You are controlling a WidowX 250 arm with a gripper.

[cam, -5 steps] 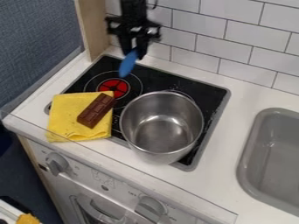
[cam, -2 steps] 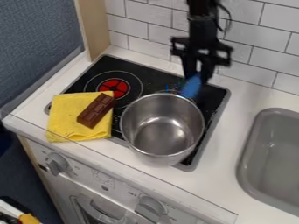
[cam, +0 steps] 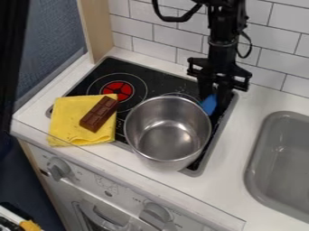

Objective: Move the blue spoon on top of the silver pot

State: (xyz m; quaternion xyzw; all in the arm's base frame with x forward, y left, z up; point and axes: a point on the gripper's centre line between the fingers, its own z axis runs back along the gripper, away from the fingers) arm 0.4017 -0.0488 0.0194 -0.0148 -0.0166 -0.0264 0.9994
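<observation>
My gripper (cam: 215,96) hangs over the back right corner of the stove, just behind and to the right of the pot. It is shut on the blue spoon (cam: 209,104), whose blue part shows between and below the fingertips, close to the pot's back right rim. The silver pot (cam: 168,129) stands upright on the right half of the stove, and its inside looks bare. How high the spoon is above the stove I cannot tell.
On the stove's front left lies a yellow cloth (cam: 66,119) with a brown chocolate bar (cam: 100,113) on it. A grey sink (cam: 283,158) is at the right. The tiled wall (cam: 181,31) rises behind the stove.
From the stove's back left, the gripper has moved right and toward the camera with the blue spoon. The pot, cloth and chocolate bar look unmoved. A dark shape has come in at the left edge.
</observation>
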